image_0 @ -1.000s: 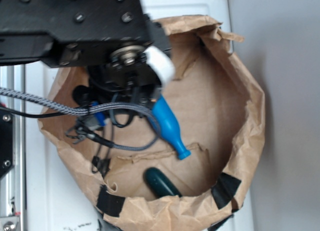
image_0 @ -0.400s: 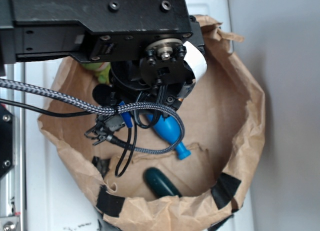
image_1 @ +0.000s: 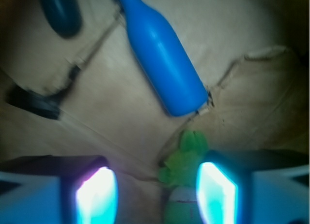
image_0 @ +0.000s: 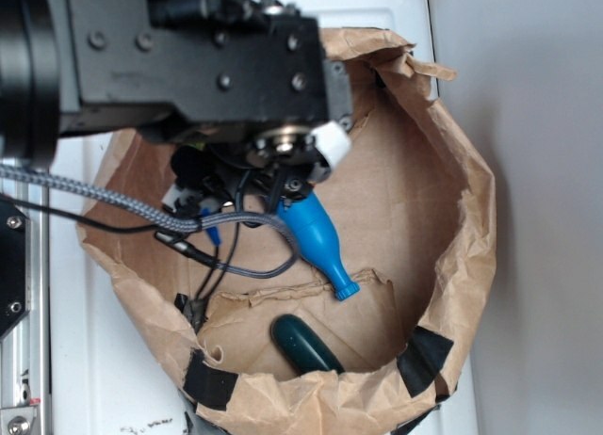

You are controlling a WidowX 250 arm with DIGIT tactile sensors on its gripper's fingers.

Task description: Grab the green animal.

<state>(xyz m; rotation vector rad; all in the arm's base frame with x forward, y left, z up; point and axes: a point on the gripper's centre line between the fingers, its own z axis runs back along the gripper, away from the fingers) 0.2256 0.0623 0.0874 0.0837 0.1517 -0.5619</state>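
Exterior view
Arm: the black robot arm (image_0: 188,68) fills the upper left and hangs over the left part of the paper bag (image_0: 452,294).
Tool: hidden under the arm body and cables; from here I cannot tell how its fingers stand.
Green animal: not visible in this view, covered by the arm.
Blue bottle (image_0: 318,239): lies on the bag's floor just right of the cables, neck pointing away from the arm toward the bag's near rim.
Dark green oblong object (image_0: 303,344): lies beyond the bottle's neck, close to the taped rim.

Wrist view
Tool (image_1: 157,195): fingers spread apart, one at each lower corner, glowing pale blue and blurred.
Green animal (image_1: 186,173): sits between the fingers, much closer to the right-hand one, its white-pink band near the lower edge; contact cannot be judged.
Blue bottle (image_1: 162,59): lies ahead of the tool, just beyond the animal.
Dark green oblong object (image_1: 59,11): far ahead, upper left corner, well apart from the tool.
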